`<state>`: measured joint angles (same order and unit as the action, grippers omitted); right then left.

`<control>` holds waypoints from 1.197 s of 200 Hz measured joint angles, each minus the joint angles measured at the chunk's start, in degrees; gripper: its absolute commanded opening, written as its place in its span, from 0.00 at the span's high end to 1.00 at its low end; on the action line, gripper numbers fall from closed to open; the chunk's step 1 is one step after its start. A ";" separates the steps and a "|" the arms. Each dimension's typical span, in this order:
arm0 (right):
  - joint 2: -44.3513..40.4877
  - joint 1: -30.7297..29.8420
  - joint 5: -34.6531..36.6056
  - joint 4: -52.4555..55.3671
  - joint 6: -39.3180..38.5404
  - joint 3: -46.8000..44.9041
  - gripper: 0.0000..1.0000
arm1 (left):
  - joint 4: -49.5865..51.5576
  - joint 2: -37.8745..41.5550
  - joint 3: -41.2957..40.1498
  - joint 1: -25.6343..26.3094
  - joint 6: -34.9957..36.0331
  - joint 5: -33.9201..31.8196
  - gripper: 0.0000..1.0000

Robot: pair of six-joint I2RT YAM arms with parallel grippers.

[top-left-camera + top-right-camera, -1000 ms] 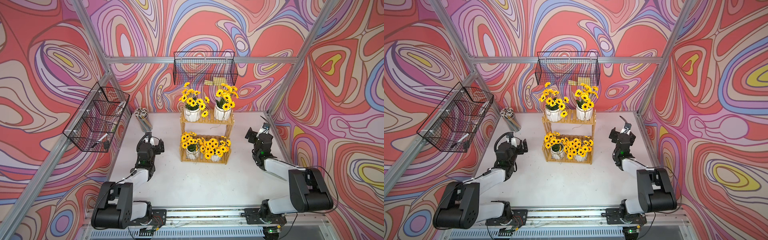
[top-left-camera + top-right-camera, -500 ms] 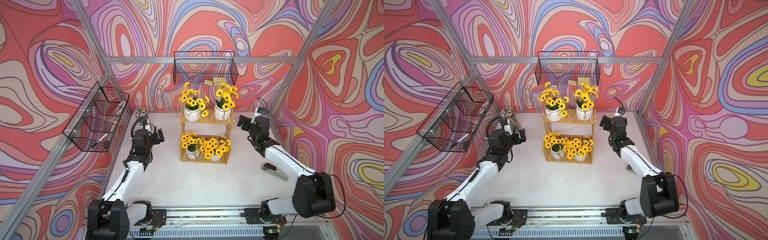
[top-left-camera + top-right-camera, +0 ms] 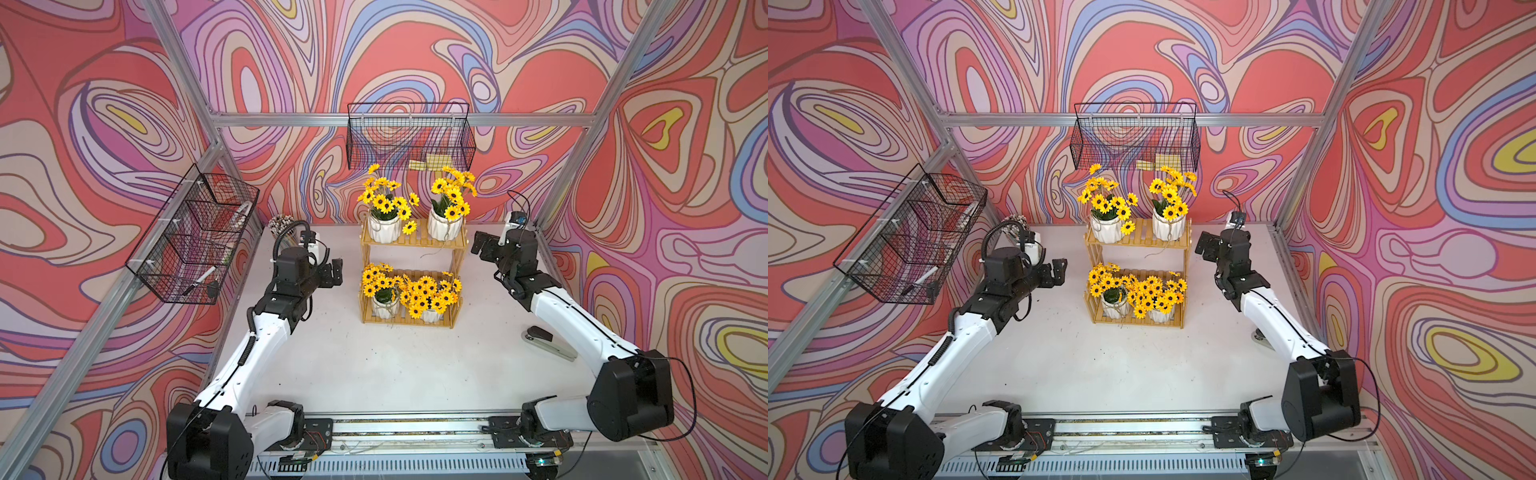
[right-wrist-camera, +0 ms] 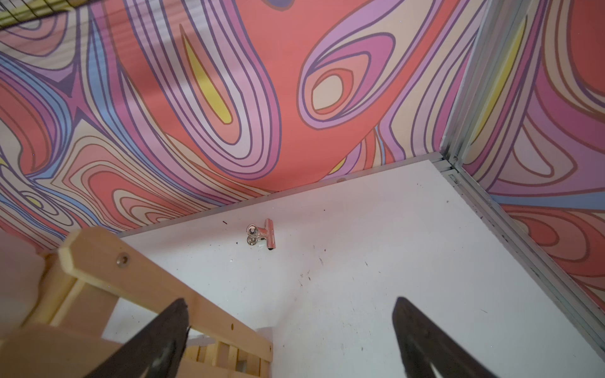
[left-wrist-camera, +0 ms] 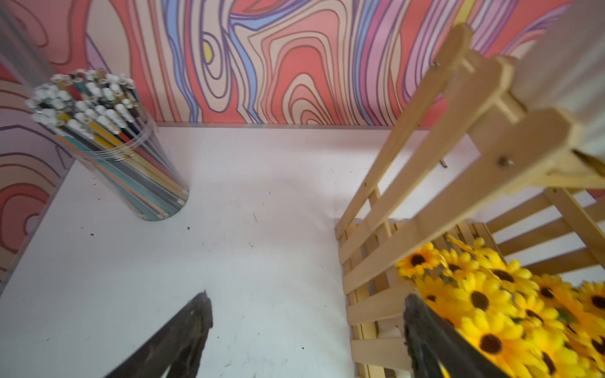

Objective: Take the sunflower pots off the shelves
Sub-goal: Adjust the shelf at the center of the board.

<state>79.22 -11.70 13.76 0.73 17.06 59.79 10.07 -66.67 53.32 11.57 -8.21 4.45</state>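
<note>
The shelves (image 3: 415,241) (image 3: 1139,240) stand at the table's back middle in both top views. Two sunflower pots sit on the upper tier (image 3: 384,228) (image 3: 444,226), and two more on the lower tier (image 3: 384,306) (image 3: 432,316). My left gripper (image 3: 334,272) hovers open just left of the shelves at about upper-tier height. In the left wrist view, its jaws (image 5: 306,311) are wide apart with nothing between them, and the lower sunflowers (image 5: 491,294) lie behind the lattice side (image 5: 393,229). My right gripper (image 3: 482,249) (image 4: 289,311) is open and empty, right of the upper tier.
A clear cup of pencils (image 3: 282,226) (image 5: 108,140) stands behind my left arm. A stapler (image 3: 548,338) lies by my right arm. A small binder clip (image 4: 262,234) lies near the back wall. Black wire baskets hang on the back wall (image 3: 409,137) and the left wall (image 3: 191,241).
Both arms have risen and moved a little towards the back. The grippers still flank the shelves. The pots have not moved.
</note>
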 measured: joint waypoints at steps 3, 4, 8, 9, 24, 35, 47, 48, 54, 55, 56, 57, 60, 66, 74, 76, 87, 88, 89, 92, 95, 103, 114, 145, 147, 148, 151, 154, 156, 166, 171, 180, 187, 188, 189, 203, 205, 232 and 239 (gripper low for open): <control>0.00 0.00 0.11 0.24 0.00 0.00 0.02 | 0.85 0.07 0.17 0.46 0.20 -0.02 0.11; 0.00 0.00 0.13 0.33 0.02 0.00 0.02 | 1.07 0.09 0.22 0.57 0.24 -0.02 0.12; 0.00 0.00 0.31 0.72 0.07 0.00 0.02 | 2.12 0.15 0.39 1.16 0.50 0.00 0.12; 0.00 0.00 0.33 0.81 0.07 0.00 0.01 | 2.56 0.22 0.48 1.38 0.57 0.02 0.12; 0.02 0.00 0.59 2.08 0.24 0.15 0.02 | 6.60 1.09 1.22 2.84 0.94 0.15 0.12; 0.11 0.00 0.61 2.80 0.44 0.46 0.02 | 8.70 2.43 1.33 3.06 0.94 0.31 0.12; 0.39 0.00 0.57 3.34 0.68 0.96 0.02 | 10.82 4.66 1.31 3.06 0.90 0.81 0.12; 0.44 0.00 0.57 3.43 0.70 1.05 0.02 | 10.91 4.81 1.31 3.06 0.92 0.85 0.12; 0.72 0.00 0.52 3.65 0.87 1.42 0.02 | 11.54 5.99 1.31 3.08 0.90 1.20 0.13; 0.74 0.00 0.52 3.65 0.87 1.44 0.02 | 11.58 6.12 1.31 3.08 0.90 1.25 0.13; 0.81 0.00 0.52 3.65 0.90 1.53 0.02 | 11.72 6.40 1.31 3.08 0.90 1.36 0.13; 0.85 0.00 0.52 3.65 0.92 1.57 0.02 | 11.80 6.56 1.31 3.08 0.90 1.40 0.13; 1.01 0.00 0.50 3.69 1.05 1.73 0.02 | 11.98 7.08 1.31 3.10 0.90 1.62 0.13; 1.33 0.00 0.48 3.87 1.14 2.12 0.02 | 12.50 7.98 1.36 3.17 0.92 2.10 0.13; 1.68 0.00 0.46 3.93 1.31 2.38 0.02 | 13.49 8.66 1.55 3.37 0.92 2.75 0.14; 1.73 0.00 0.44 3.96 1.36 2.43 0.02 | 13.70 8.72 1.60 3.41 0.90 2.91 0.14; 2.03 0.00 0.46 4.04 1.51 2.47 0.02 | 15.08 8.68 2.19 3.91 0.94 3.85 0.15; 2.05 0.00 0.46 4.09 1.53 2.47 0.02 | 15.19 8.61 2.25 4.00 0.94 4.00 0.15; 2.08 0.00 0.46 4.09 1.53 2.47 0.02 | 15.28 8.57 2.29 4.07 0.96 4.09 0.15; 2.16 0.00 0.46 4.13 1.55 2.47 0.02 | 15.56 8.39 2.45 4.33 0.96 4.24 0.15; 2.23 0.00 0.48 4.15 1.57 2.47 0.02 | 15.82 8.24 2.54 4.59 0.96 4.52 0.15; 2.32 0.00 0.48 4.20 1.70 2.47 0.02 | 16.52 7.65 2.73 5.44 1.07 4.85 0.16; 2.34 0.00 0.52 4.46 1.77 2.47 0.02 | 17.51 6.60 2.93 6.84 1.14 5.03 0.17; 2.36 0.00 0.59 5.09 2.08 2.58 0.02 | 18.99 3.93 2.93 8.76 1.14 5.81 0.20; 2.36 0.00 0.59 5.14 2.10 2.58 0.03 | 18.99 3.87 2.93 8.76 1.11 5.86 0.20; 2.36 0.00 0.59 5.14 2.12 2.58 0.03 | 19.02 3.85 2.93 8.76 1.11 5.88 0.20; 2.38 0.00 0.59 5.20 2.12 2.60 0.03 | 18.97 3.74 2.93 8.76 1.11 5.95 0.20; 2.40 0.00 0.59 5.29 2.12 2.62 0.03 | 18.97 3.67 2.93 8.76 1.11 6.05 0.20; 2.43 0.00 0.59 5.31 2.14 2.64 0.03 | 18.95 3.65 2.93 8.76 1.11 6.05 0.20; 2.58 0.00 0.57 5.35 2.14 2.71 0.03 | 18.88 3.52 2.93 8.74 1.11 6.12 0.22; 2.69 0.00 0.55 5.44 2.16 2.80 0.04 | 18.86 3.39 2.93 8.76 1.09 6.21 0.23; 2.82 0.00 0.46 5.51 2.16 2.91 0.04 | 18.82 3.04 2.93 8.76 1.11 6.43 0.25; 2.86 0.00 0.33 5.55 2.16 2.91 0.04 | 18.75 2.58 2.93 8.76 1.11 6.62 0.26; 2.86 0.00 0.33 5.55 2.16 2.91 0.04 | 18.75 2.51 2.93 8.76 1.11 6.67 0.26; 2.86 0.00 0.33 5.55 2.16 2.91 0.04 | 18.73 2.38 2.93 8.76 1.11 6.71 0.26; 3.02 0.00 0.20 5.62 2.14 2.91 0.04 | 18.58 1.09 2.93 8.76 1.14 7.19 0.28; 3.04 0.00 0.17 5.66 2.14 2.91 0.04 | 18.53 0.83 2.93 8.76 1.14 7.26 0.28; 3.19 0.00 0.11 6.34 2.16 2.89 0.04 | 18.21 -1.42 2.93 8.76 1.16 7.56 0.30; 3.21 0.00 0.09 6.43 2.16 2.91 0.05 | 18.03 -1.90 2.93 8.76 1.16 7.56 0.31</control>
<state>82.43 -11.70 13.85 7.16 19.22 62.70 28.10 -68.58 56.25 20.34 -7.05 12.01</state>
